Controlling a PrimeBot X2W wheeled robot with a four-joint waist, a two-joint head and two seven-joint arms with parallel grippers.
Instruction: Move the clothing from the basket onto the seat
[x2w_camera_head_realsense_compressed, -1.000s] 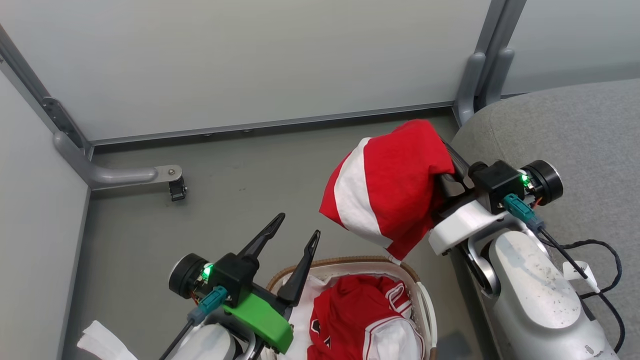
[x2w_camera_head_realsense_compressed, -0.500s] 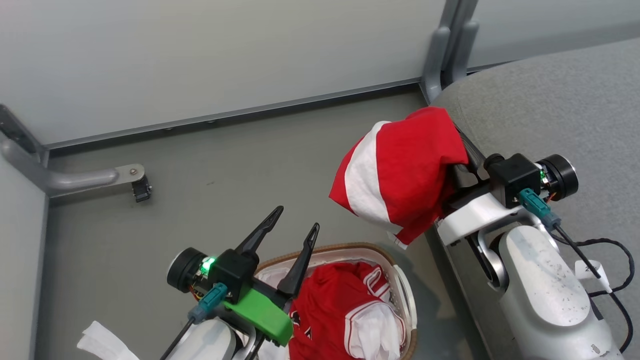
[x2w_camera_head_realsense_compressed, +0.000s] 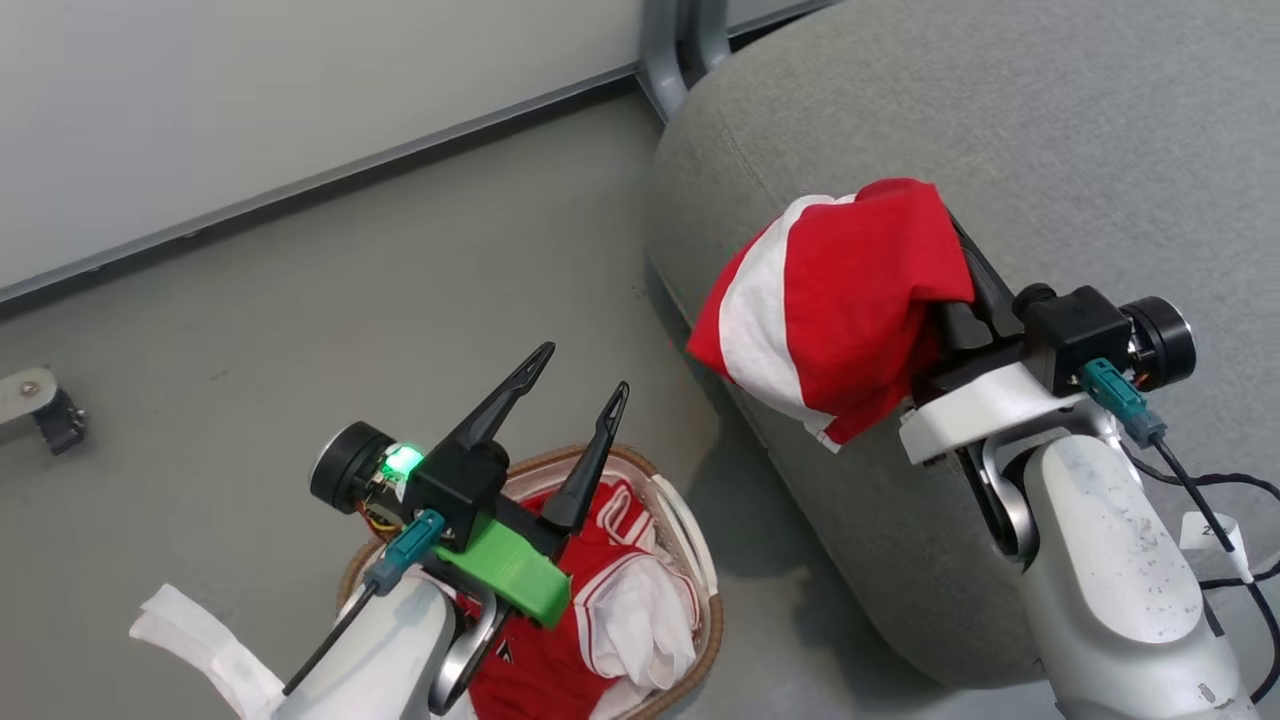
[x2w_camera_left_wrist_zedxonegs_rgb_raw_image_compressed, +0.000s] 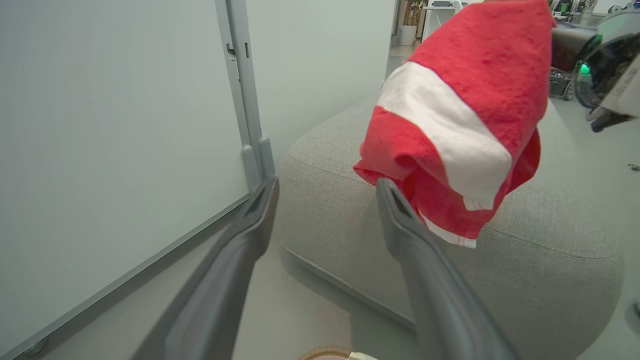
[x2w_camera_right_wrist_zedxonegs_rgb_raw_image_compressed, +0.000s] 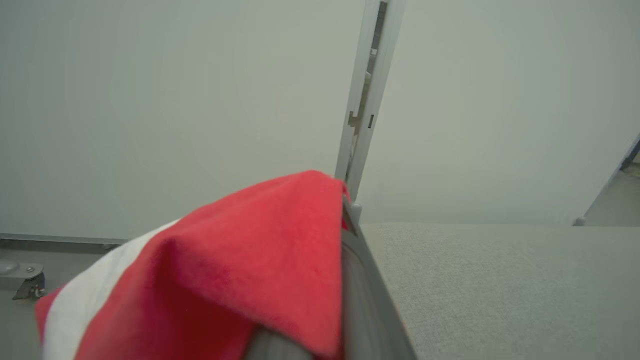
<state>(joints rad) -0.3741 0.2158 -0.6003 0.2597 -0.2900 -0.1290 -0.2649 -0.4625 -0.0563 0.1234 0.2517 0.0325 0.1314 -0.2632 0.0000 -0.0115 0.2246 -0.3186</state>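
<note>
One piece of the clothing (x2w_camera_head_realsense_compressed: 830, 310) is pinched in the pressed-together fingers of the right gripper (x2w_camera_head_realsense_compressed: 960, 250) and held over the left edge of the seat (x2w_camera_head_realsense_compressed: 1000, 120), presumably for release there, while the left gripper (x2w_camera_head_realsense_compressed: 583, 370) is held spread above the basket (x2w_camera_head_realsense_compressed: 690, 530), where a further red garment (x2w_camera_head_realsense_compressed: 540, 670) lies awaiting collection.

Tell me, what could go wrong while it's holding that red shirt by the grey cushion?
The clothing hangs over the edge of the seat rather than its middle; released here, it might slide to the floor. It also drapes over the shut right gripper, so it could cling when the fingers open.
</note>
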